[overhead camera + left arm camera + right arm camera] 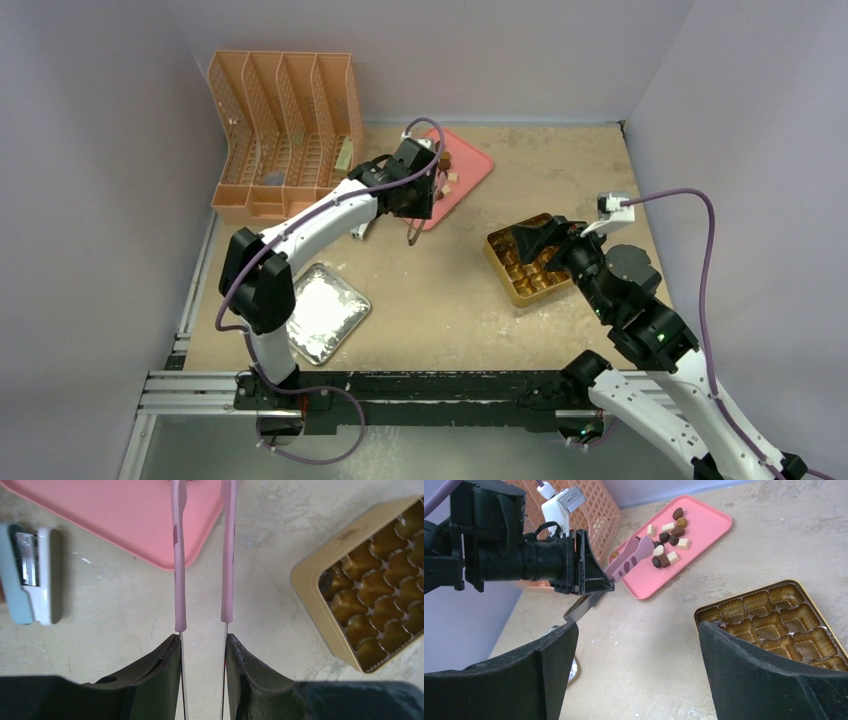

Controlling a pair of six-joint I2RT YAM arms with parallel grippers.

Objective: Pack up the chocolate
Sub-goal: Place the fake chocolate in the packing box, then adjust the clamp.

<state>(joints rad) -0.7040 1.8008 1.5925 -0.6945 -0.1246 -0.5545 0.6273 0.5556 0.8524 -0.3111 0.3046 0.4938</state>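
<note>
Currently, the chocolate (665, 537) is gathered in a loose cluster of dark, brown and cream pieces on the pink tray (704, 522), at the far middle of the table (450, 310). Pink tongs (629, 560) are reached over the tray's near corner, their 2 arms held apart and their tips just beside the nearest pieces; whether a piece is touched cannot be told. The tongs are clamped at their metal end by the left gripper (202, 639). To the right and nearer, the gold box (505, 278) with its gridded liner is set on the table. The right gripper (636, 625) is held above it, fingers spread wide and grasping nothing. An orange rack (280, 120) is stood at the far left, a foil tray (325, 310) at the near left.
</note>
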